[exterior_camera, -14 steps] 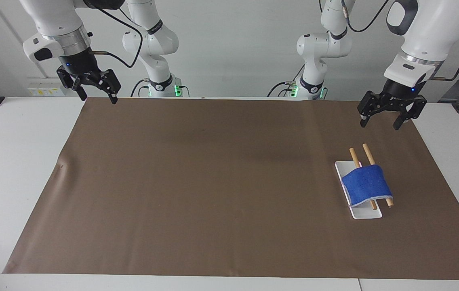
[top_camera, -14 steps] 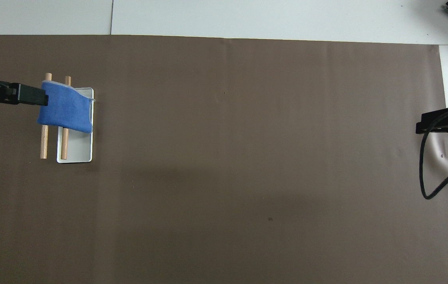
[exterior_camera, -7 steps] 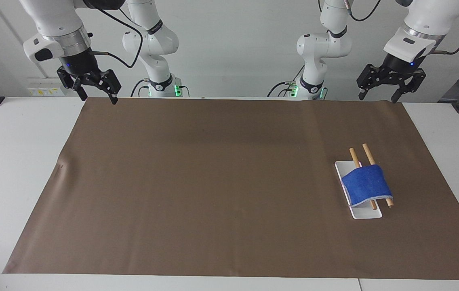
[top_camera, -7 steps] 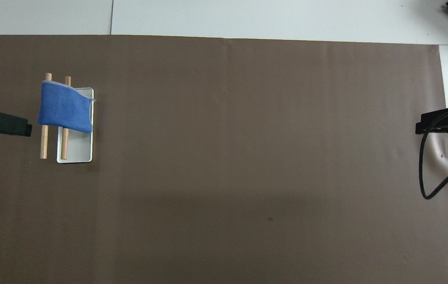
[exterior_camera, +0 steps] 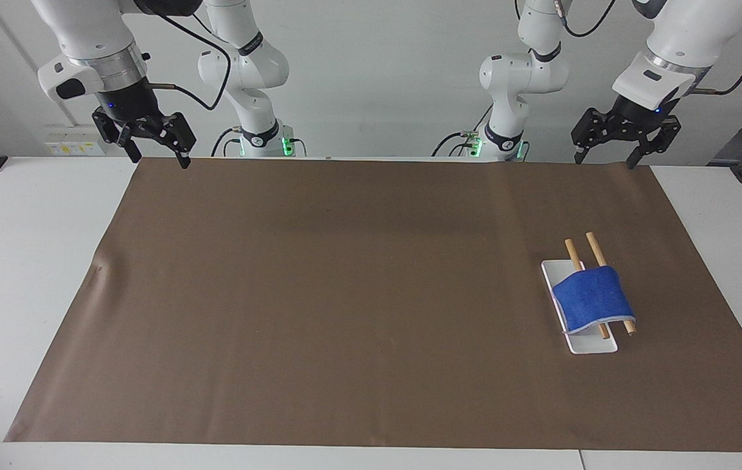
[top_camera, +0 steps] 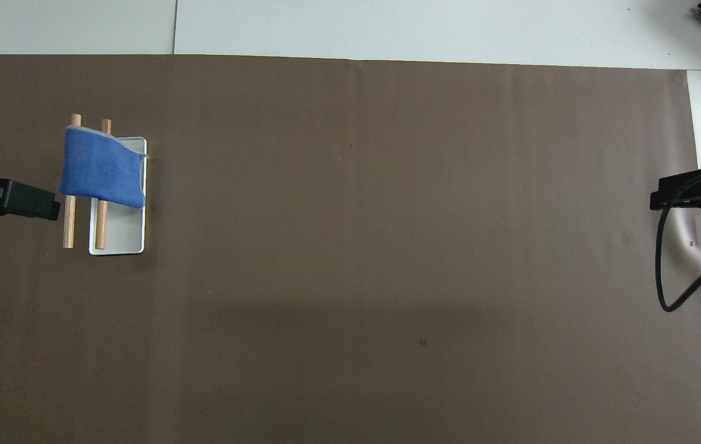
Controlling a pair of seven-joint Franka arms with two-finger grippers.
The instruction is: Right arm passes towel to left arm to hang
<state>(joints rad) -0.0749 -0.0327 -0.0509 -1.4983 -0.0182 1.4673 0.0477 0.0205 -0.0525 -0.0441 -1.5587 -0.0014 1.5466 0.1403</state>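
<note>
The bright blue towel (exterior_camera: 593, 299) lies draped over two wooden rods (exterior_camera: 594, 247), one over a white tray (exterior_camera: 593, 344) and one beside it, toward the left arm's end of the table. In the overhead view the towel (top_camera: 102, 168) covers the rods' (top_camera: 68, 228) farther half. My left gripper (exterior_camera: 605, 160) is open and empty, raised over the mat at its own end, apart from the towel; it also shows in the overhead view (top_camera: 29, 202). My right gripper (exterior_camera: 157, 160) is open and empty, waiting over the middle of the mat's edge at its own end, and shows in the overhead view (top_camera: 674, 196).
A large brown mat (exterior_camera: 358, 294) covers most of the white table (exterior_camera: 25, 261). A black cable (top_camera: 665, 271) hangs from the right arm over the mat's edge. The white tray (top_camera: 122, 237) shows bare nearer the robots than the towel.
My left gripper has risen and drawn back from above the rods toward the robots' edge of the mat. The towel stays on the rods. The right arm has not moved.
</note>
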